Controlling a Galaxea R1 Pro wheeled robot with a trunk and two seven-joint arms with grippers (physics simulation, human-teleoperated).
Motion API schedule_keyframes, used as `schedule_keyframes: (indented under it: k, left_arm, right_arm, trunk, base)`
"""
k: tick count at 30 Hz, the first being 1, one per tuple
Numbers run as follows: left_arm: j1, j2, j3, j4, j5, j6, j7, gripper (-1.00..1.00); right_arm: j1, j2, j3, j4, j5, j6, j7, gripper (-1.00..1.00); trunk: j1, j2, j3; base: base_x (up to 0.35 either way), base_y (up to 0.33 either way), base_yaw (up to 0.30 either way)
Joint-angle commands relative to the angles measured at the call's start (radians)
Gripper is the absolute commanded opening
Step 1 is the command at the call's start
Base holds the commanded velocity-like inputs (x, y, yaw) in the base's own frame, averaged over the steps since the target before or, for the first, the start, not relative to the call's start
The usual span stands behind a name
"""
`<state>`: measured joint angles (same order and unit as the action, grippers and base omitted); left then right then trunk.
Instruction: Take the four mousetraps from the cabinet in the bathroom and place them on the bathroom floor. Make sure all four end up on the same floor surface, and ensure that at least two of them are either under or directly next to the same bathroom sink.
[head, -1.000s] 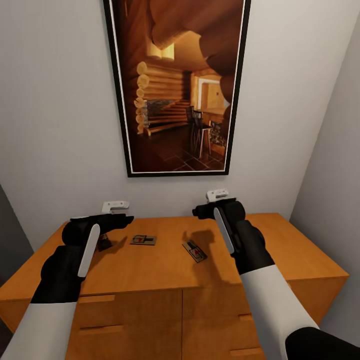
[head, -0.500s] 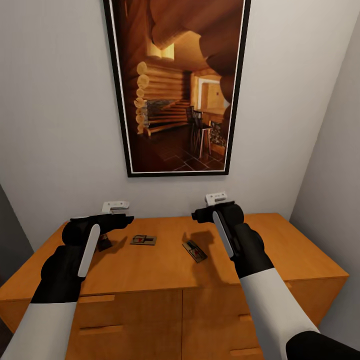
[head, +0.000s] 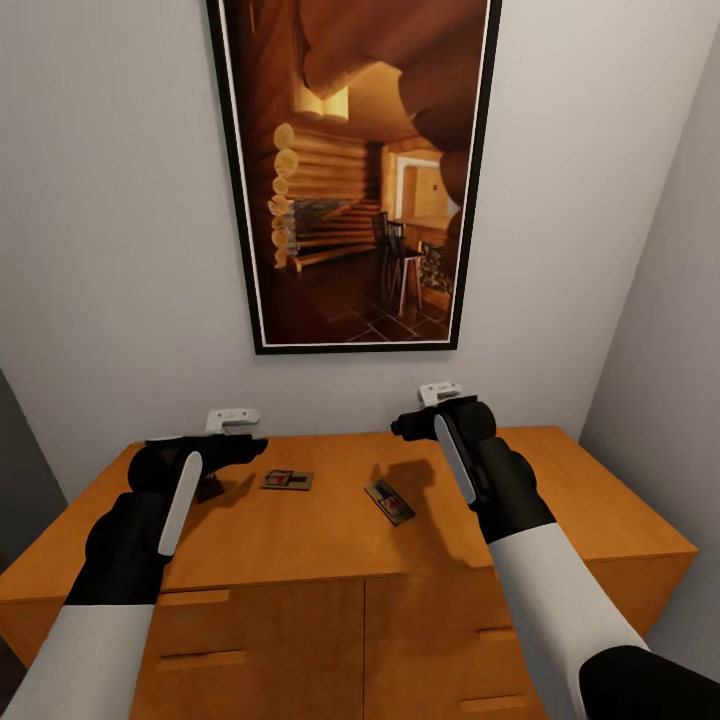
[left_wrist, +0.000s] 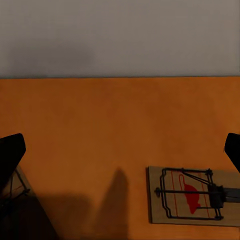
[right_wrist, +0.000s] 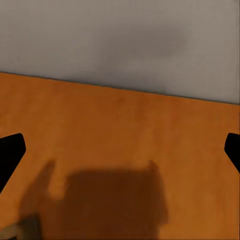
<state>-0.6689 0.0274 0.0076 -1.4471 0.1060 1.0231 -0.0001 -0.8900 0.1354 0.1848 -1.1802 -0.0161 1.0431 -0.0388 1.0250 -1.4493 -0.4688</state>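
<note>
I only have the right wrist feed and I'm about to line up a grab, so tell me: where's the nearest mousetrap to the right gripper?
Observer: In the head view a mousetrap lies flat on the cabinet top, nearer the robot than the tips of the right gripper, which hovers above the top.
Operator: Is there another one within reach?
Observer: Yes, a second mousetrap lies further left on the same top, apart from the first and close to the left gripper.
Operator: Is the left gripper holding anything?
Observer: No. The left wrist view shows its fingers spread wide, with that second mousetrap lying ungripped on the wood below.
</note>
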Motion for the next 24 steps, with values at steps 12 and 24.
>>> schedule_keyframes:
  k: [12, 24]
  left_arm:
    - [-0.004, 0.003, 0.003, 0.039, 0.001, 0.008, 0.0, 1.0]
    - [-0.005, 0.003, 0.002, 0.039, 0.0, 0.009, -0.001, 1.0]
  right_arm:
    - [0.034, -0.011, -0.007, -0.023, 0.045, 0.004, -0.004, 1.0]
    - [0.067, -0.025, -0.023, -0.09, 0.049, 0.004, -0.002, 1.0]
  trunk:
    - [0.0, -0.001, -0.001]
    - [0.0, -0.001, -0.001]
  base:
    - [0.0, 0.0, 0.0]
    - [0.0, 0.0, 0.0]
